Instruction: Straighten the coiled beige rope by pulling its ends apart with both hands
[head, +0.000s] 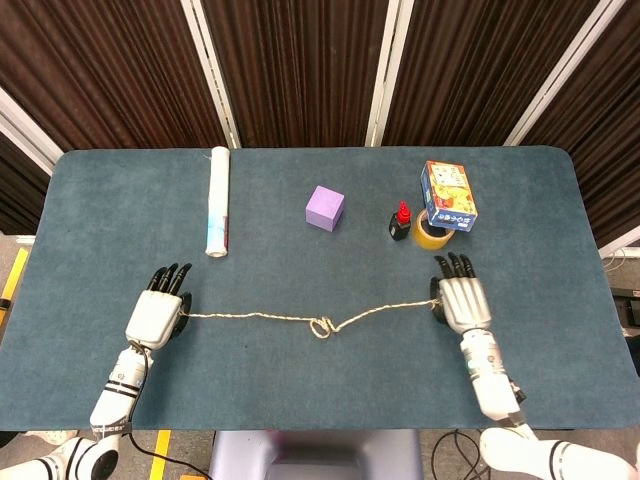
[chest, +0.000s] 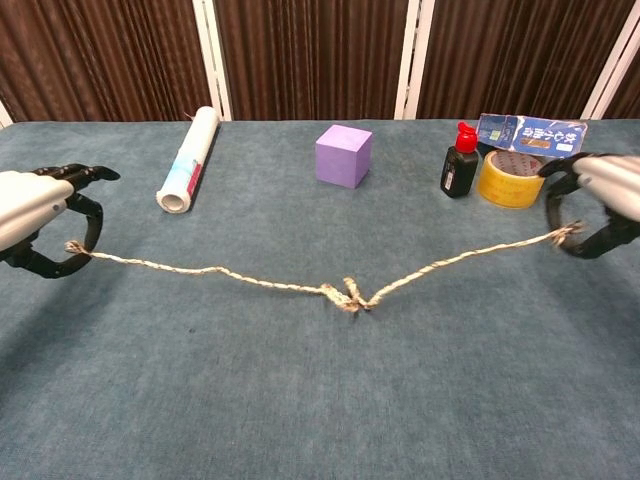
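Note:
The beige rope (head: 300, 318) (chest: 230, 275) lies stretched across the near part of the table, with a small loose loop (head: 321, 327) (chest: 347, 294) at its middle. My left hand (head: 157, 312) (chest: 35, 215) pinches the rope's left end. My right hand (head: 460, 297) (chest: 600, 200) pinches the right end, partly cut off by the chest view's edge. Both hands sit low over the blue-grey table (head: 560, 340), far apart.
Along the far half stand a rolled paper tube (head: 217, 200) (chest: 189, 158), a purple cube (head: 325, 208) (chest: 344, 155), a small black bottle with a red cap (head: 400, 222) (chest: 459, 160), and a yellow tape roll (head: 430, 236) (chest: 512, 178) with a blue box (head: 448, 195) (chest: 530, 135) on it.

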